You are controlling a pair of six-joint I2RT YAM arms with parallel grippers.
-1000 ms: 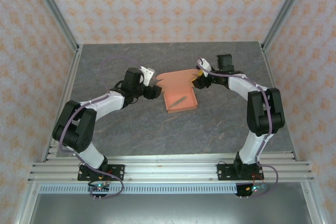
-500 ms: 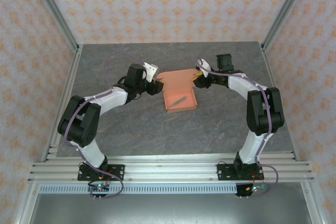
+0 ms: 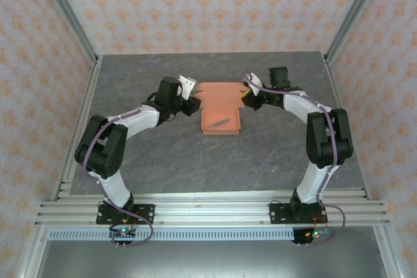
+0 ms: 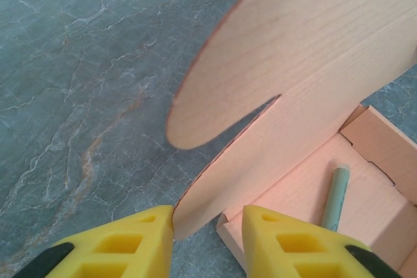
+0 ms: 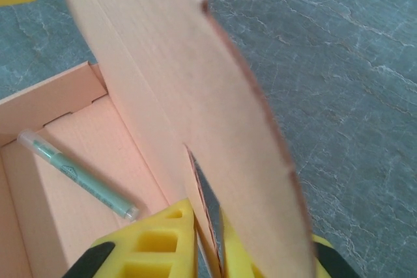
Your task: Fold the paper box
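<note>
1. The paper box (image 3: 220, 110) sits mid-worktop (image 3: 260, 161), between the two arms, with its lid (image 4: 306, 128) standing up from the far edge of the tray (image 5: 45, 102).
2. The left gripper (image 4: 207, 216) straddles the lid's lower left corner. Its jaws are narrow but not yet clamped: one pad touches the card and a gap remains on the other side.
3. The right gripper (image 5: 207, 218) has its jaws nearly together, pinching the thin card at the lid's right edge.
4. The step in hand looks like bringing the lid over the tray. To do it well, both sides should grip before anything swings, then move together along the hinge line so the card does not twist or crease.
5. The rounded side ears will probably need steering inside the tray walls, not outside them.
6. A slim green pen (image 5: 78, 175) lies loose and diagonal on the tray floor, well below the rim, so it should not block closing.
</note>
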